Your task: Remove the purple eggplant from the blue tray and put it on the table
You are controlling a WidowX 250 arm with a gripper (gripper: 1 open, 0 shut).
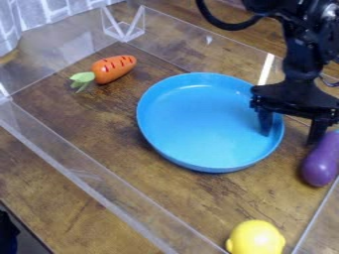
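Note:
The purple eggplant point(322, 159) lies on the dark wood table point(79, 139) at the right edge of the view, just outside the blue tray's point(199, 124) right rim. The tray itself holds nothing. My black gripper point(294, 122) hangs from the upper right, its fingers point(267, 116) spread and pointing down over the tray's right rim, just left of the eggplant. It is open and the tray's right rim sits between its fingers.
An orange carrot point(109, 68) with a green top lies on the table left of the tray. A yellow lemon point(256, 239) sits at the bottom edge. Clear acrylic edging point(79, 198) runs along the table's front and left sides.

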